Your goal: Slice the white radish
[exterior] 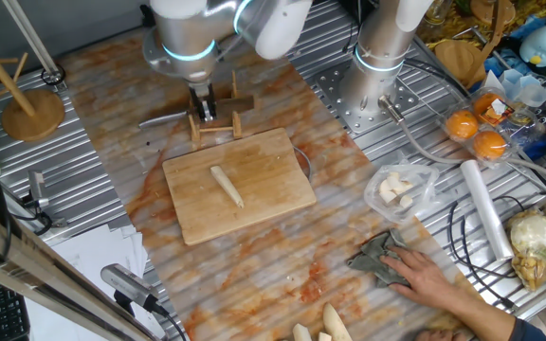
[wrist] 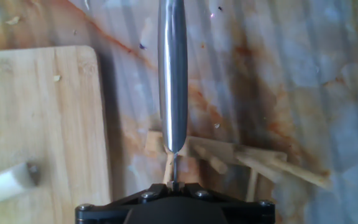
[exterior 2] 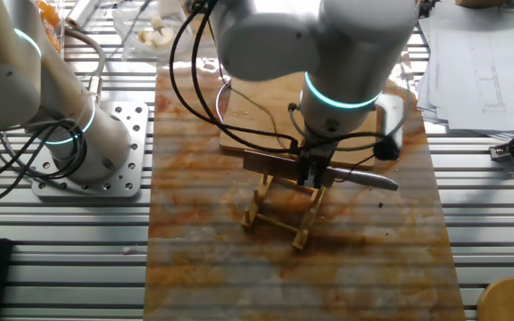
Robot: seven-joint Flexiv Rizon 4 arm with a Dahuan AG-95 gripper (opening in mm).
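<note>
Your gripper (exterior 2: pixel 315 169) sits low over the wooden knife rack (exterior 2: pixel 279 212), at the knife (exterior 2: pixel 364 179), with the fingers clamped on it. Beyond, the white radish (exterior: pixel 227 185) lies whole on the cutting board (exterior: pixel 273 161). No cut is made yet; I judge all the slicing remains.
</note>
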